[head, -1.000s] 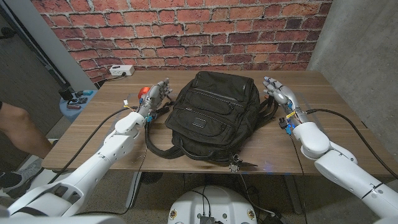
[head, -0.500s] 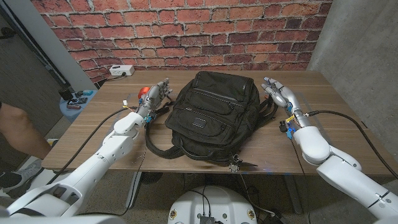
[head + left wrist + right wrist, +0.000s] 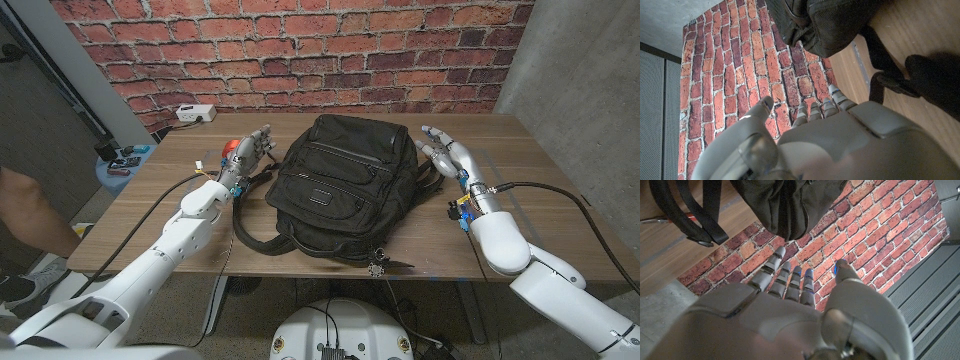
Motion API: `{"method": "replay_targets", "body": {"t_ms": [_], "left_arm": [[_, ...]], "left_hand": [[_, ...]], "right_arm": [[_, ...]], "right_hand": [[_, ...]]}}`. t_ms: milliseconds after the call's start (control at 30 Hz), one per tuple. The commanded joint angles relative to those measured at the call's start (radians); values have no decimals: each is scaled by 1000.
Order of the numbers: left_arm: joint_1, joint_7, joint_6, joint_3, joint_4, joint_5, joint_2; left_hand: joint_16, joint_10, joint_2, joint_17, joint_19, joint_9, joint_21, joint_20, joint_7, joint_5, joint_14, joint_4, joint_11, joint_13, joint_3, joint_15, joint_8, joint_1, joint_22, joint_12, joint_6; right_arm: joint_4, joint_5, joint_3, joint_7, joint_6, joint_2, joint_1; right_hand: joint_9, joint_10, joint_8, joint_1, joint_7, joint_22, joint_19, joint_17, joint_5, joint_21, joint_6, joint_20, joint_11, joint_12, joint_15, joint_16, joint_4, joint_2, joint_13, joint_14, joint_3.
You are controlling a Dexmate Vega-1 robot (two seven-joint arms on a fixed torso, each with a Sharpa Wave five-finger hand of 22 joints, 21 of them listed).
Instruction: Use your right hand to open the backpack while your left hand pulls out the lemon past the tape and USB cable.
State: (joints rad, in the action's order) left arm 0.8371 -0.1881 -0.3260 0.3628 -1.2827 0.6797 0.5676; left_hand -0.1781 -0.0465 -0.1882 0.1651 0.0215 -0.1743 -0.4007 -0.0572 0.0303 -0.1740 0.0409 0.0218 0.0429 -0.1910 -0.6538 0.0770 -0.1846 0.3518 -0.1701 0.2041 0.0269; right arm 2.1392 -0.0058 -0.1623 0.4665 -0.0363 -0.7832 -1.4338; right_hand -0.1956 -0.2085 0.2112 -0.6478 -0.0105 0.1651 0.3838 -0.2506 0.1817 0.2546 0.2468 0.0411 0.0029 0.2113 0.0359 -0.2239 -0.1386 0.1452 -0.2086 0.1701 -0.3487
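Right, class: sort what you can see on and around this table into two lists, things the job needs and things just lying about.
Needed for the job:
backpack, shut, mid-table
right hand, open beside it
left hand, open on its other side

Just lying about:
white power strip at the table's far corner
orange thing behind the left hand
small items on the blue stool

A black backpack (image 3: 345, 185) lay on a brown wood-grain tabletop (image 3: 540, 215), flanked by grey-silver hands, left (image 3: 250, 152) and right (image 3: 447, 152); a red brick wall (image 3: 300, 50) stood at twelve o'clock.
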Motion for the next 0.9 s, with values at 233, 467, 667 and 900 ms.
{"method": "replay_targets", "body": {"t_ms": [233, 467, 667, 900], "left_arm": [[9, -17, -18, -9, 11, 12, 1], [11, -19, -25, -12, 12, 14, 2], [12, -19, -29, -13, 16, 16, -2], [21, 10, -18, -14, -11, 10, -1]], "left_hand": [[-6, 5, 2, 6, 10, -6, 8, -4, 5, -1, 2, -10, 10, -1, -2, 10, -1, 15, -2, 7, 3], [-7, 5, 2, 6, 11, -6, 11, -4, 5, -2, 1, -12, 11, -2, -2, 10, -2, 17, -2, 6, 5], [-7, 8, 1, 6, 14, -6, 12, -5, 5, -2, -1, -13, 10, -2, -2, 10, -2, 19, -2, 7, 7], [-9, 14, 1, 6, 19, -6, 14, -5, 7, -2, -7, -16, 13, -2, -2, 11, -4, 21, -2, 9, 12]], "right_arm": [[104, -141, 7, -10, 40, 8, -85], [130, -200, -6, 0, 76, 24, -96], [166, -263, -7, 2, 120, 18, -112], [222, -335, 5, 2, 181, 11, -157]], "right_hand": [[-1, -26, 5, -29, 5, 4, 21, 4, 6, -8, 19, 37, 3, 8, 28, -8, -17, -3, -4, 21, -1], [-2, -43, 9, -51, 9, 4, 42, 10, 8, -9, 35, 31, 5, 12, 26, -14, -29, -8, -4, 41, -4], [-2, -61, 14, -84, 8, 4, 56, 17, 10, -13, 55, 28, 11, 16, 26, -15, -40, -17, -5, 54, -10], [-3, -85, 18, -123, 13, 4, 70, 25, 7, -17, 74, 22, 20, 21, 22, -17, -47, -35, -6, 70, -13]]}}
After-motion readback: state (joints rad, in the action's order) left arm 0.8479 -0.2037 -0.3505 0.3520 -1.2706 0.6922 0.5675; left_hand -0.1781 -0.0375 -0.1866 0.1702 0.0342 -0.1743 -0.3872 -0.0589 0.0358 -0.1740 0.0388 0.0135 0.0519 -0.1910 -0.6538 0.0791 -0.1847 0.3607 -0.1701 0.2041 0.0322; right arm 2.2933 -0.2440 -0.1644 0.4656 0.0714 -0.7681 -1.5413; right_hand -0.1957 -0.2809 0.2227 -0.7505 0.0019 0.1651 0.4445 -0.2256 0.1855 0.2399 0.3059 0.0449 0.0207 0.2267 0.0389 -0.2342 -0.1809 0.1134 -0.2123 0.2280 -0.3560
